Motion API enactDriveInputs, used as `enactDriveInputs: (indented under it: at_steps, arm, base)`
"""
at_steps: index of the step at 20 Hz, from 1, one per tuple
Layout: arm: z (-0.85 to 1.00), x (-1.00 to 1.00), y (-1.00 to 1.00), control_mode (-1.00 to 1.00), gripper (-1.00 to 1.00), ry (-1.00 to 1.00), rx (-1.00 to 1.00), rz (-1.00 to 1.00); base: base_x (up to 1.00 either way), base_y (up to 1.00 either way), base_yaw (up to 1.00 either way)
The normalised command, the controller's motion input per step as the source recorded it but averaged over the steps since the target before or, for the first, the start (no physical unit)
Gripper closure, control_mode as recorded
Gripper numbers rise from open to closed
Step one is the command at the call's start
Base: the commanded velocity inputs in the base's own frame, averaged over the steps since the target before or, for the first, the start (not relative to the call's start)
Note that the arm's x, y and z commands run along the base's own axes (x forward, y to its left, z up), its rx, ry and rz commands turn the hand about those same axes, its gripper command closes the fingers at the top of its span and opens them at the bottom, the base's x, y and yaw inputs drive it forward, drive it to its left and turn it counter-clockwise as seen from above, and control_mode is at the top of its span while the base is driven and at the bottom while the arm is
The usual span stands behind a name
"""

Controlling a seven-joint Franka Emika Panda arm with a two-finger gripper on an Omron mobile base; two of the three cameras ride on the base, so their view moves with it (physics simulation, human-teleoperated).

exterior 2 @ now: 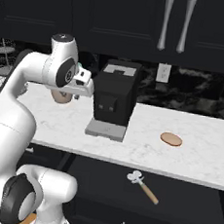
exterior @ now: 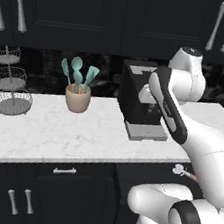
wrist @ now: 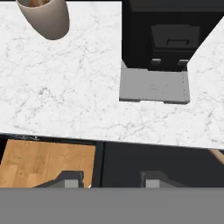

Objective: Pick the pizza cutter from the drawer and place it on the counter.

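Progress: early — pizza cutter (exterior 2: 143,185) lies untouched in the open drawer (exterior 2: 183,200), lower centre of the right view | gripper (wrist: 111,180) empty, jaws apart, high above counter (exterior 2: 202,157) | left: grasp, lift, place.

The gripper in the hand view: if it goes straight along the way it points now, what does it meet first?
Probably the counter, near the coffee machine's grey tray. The gripper looks along a line onto the white slab; depth is unclear, so the front edge could come first.
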Motion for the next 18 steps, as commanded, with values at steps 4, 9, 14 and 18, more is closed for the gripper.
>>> enactDriveInputs:
  at_steps: [4,9,14,18]
  arm:
    - [0.00,0.00,0.00,1.00,-1.00,0.00,0.00,0.00]
    - [0.00,0.00,0.00,1.00,-1.00,0.00,0.00,0.00]
    - [0.00,0.00,0.00,1.00,-1.00,0.00,0.00,0.00]
    - [0.00,0.00,0.00,1.00,-1.00,0.00,0.00,0.00]
  base:
    - [-0.03,0.00,0.00]
    - [-0.56,-0.47,0.00]
    - [-0.61,-0.90,0.00]
    - [-0.07,-0.70,0.00]
